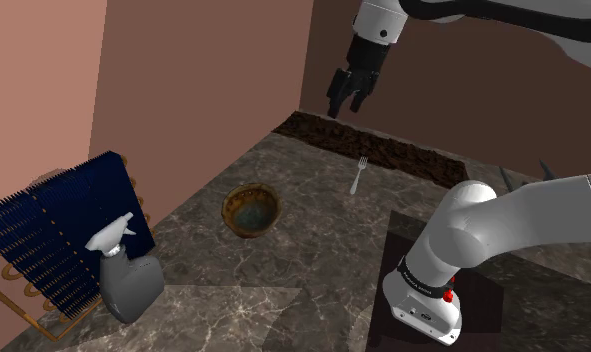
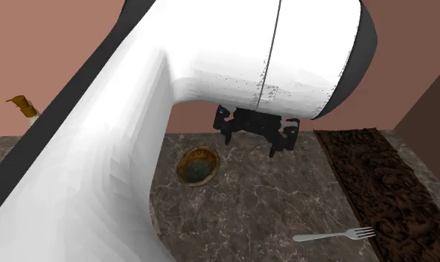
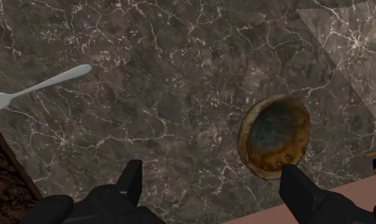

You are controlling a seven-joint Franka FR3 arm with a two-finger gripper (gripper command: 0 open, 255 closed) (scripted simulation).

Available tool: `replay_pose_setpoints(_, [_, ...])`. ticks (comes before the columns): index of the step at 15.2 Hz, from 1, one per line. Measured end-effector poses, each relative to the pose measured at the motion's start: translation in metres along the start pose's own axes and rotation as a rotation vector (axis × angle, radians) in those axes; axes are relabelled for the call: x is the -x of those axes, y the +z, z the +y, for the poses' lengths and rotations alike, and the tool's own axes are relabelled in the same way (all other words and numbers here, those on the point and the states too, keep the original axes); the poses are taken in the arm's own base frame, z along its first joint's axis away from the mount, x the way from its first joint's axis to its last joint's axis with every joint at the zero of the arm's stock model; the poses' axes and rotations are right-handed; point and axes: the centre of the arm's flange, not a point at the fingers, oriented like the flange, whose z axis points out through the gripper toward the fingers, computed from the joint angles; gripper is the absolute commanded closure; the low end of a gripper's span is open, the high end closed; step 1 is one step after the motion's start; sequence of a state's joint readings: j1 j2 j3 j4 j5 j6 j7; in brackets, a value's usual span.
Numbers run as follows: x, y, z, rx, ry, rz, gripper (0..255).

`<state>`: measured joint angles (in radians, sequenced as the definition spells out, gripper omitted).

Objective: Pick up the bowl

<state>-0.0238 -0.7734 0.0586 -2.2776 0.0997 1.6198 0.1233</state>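
Note:
A brown bowl [image 1: 251, 210] with a bluish-grey inside stands upright on the dark marble counter [image 1: 313, 250]. It shows again in the second exterior view [image 2: 199, 164] and the wrist view [image 3: 275, 135]. My black gripper [image 1: 346, 100] hangs high above the counter's far part, well above and beyond the bowl. Its fingers stand apart with nothing between them [image 3: 213, 181]. In the wrist view the bowl lies close to one fingertip [image 3: 294, 181], off the gripper's middle. The gripper [image 2: 252, 141] also peeks out under the big white arm link.
A silver fork [image 1: 359, 175] lies on the counter beyond the bowl, near a dark brown textured strip [image 1: 373, 145] along the wall. A blue dish rack [image 1: 63, 235] and a grey spray bottle [image 1: 128, 275] stand at the shoulder view's left. The stand [image 1: 433, 300] is at lower right.

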Motion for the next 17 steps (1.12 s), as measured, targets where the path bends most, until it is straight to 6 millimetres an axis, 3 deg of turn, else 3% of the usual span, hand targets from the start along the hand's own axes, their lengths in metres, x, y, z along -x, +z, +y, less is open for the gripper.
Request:
replay_pose_setpoints(2, [-0.002, 0.006, -0.002, -0.001, -0.001, -0.002, 0])
replay_pose_setpoints(5, [-0.015, 0.035, -0.013, -0.008, -0.006, -0.008, 0])
replay_pose_setpoints(17, [-0.068, 0.174, -0.063, -0.041, -0.030, -0.036, 0])
